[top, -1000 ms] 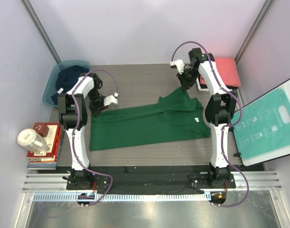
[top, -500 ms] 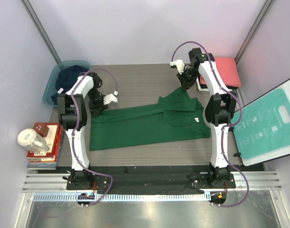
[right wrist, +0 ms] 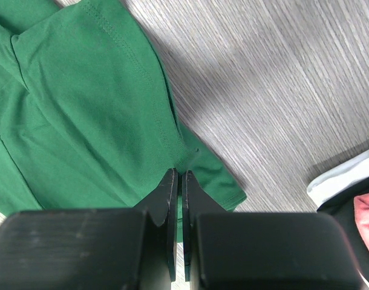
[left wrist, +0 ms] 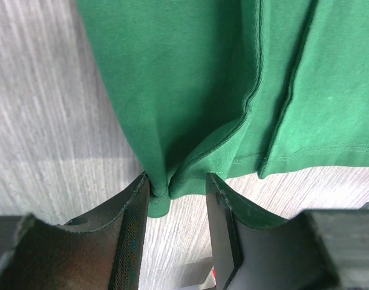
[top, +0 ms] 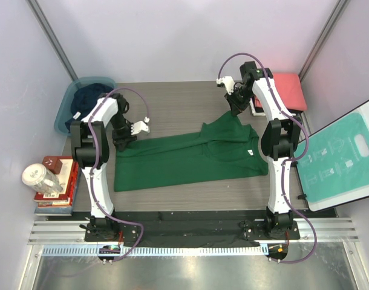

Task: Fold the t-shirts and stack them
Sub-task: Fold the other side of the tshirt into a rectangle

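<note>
Dark green t-shirt (top: 184,158) lies mid bench (top: 184,99), long axis left-right, mostly flat on the left, doubled and rumpled at the right end. Right end effector (right wrist: 177,181) is pinched closed on the far-right corner, and the cloth tents up to its tips. Left end effector (left wrist: 178,187) is part open, straddling the far-left corner fold; the cloth touches one finger but nothing is clamped. Looks like a lengthwise fold being set up. To do it well, I'd close the left through both layers at the hem, match the right's height, then carry the far edge toward the near edge with light tension so the seam lands straight. If the left lifts instead, go straight up so the finger doesn't drag the corner. Room: bare bench beyond the shirt's far edge, only a narrow strip on the near side. Teal tub (top: 65,115) holding the navy t-shirt (top: 88,96) sits just beside the left arm's elbow, the folded coral-red t-shirt (top: 287,87) is just beside the right end effector, and the instruction board (top: 339,160) is off the right edge. Keep the swings inboard.
</note>
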Tool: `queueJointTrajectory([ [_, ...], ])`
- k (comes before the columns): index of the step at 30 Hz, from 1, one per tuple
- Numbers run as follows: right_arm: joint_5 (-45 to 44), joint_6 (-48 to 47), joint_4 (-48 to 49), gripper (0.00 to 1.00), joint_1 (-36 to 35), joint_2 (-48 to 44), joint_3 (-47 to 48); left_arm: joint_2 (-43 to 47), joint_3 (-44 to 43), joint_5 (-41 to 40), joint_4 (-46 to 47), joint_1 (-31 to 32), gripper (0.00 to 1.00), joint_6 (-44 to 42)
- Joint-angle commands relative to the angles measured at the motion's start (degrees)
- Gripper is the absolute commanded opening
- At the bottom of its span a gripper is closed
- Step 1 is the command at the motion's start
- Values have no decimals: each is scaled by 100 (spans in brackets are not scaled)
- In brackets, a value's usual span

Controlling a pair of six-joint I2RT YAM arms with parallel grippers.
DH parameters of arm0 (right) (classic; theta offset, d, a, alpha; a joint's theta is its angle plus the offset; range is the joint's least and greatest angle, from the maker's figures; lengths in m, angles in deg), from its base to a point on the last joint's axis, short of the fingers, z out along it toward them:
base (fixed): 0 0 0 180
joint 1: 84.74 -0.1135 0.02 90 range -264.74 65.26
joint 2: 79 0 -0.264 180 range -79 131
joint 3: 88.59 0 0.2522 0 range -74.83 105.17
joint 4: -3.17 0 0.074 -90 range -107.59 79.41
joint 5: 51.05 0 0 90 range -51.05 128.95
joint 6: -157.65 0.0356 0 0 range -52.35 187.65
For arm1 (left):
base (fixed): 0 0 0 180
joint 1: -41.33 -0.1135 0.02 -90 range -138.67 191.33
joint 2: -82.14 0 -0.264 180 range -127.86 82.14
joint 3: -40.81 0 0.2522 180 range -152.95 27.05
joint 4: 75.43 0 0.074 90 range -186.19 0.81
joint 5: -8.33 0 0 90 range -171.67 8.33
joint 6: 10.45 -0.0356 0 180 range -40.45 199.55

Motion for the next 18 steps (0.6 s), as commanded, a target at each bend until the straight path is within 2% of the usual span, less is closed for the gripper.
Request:
queueJointTrajectory([
  [1,41,7,93,1,-36,-293,43,243,117,90,-1916,48,43,31],
  [4,32,7,93,2,-36,-302,52,243,117,143,-1907,48,46,48],
  [7,23,15,102,2,-36,-293,43,252,73,143,-1776,48,55,75],
  [9,23,33,110,1,-36,-284,52,287,56,169,-1766,48,56,57],
  [14,41,51,119,2,-36,-275,61,270,108,187,-1757,48,56,40],
  [17,41,68,137,1,-36,-266,52,182,117,187,-1784,57,52,83],
  [18,41,68,137,1,-36,-266,52,173,117,213,-1801,57,47,92],
])
